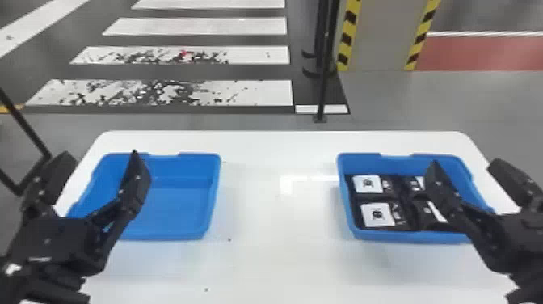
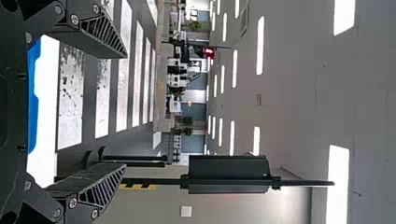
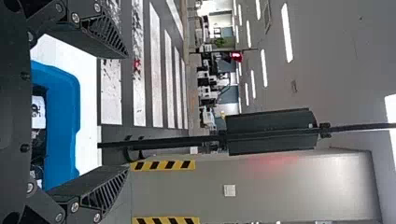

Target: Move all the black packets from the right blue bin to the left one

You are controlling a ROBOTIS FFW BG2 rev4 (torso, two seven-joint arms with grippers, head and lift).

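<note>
In the head view my left gripper [image 1: 101,161] stands open above the left blue bin [image 1: 177,234], whose visible floor is bare. My right gripper [image 1: 464,165] is open over the outer part of the right blue bin [image 1: 408,236]. Several black packets with white labels lie flat in that bin, among them a rear one [image 1: 367,184] and a front one [image 1: 377,214]; the right arm covers part of the others. The left wrist view shows the left gripper [image 2: 125,112] spread with nothing held. In the right wrist view the right gripper [image 3: 127,112] is likewise spread and holds nothing.
Both bins rest on a white table [image 1: 278,194] with a wide stretch of tabletop between them. A thin black pole [image 1: 325,60] stands on the floor behind the table. Yellow-and-black striped edges [image 1: 347,36] are farther back.
</note>
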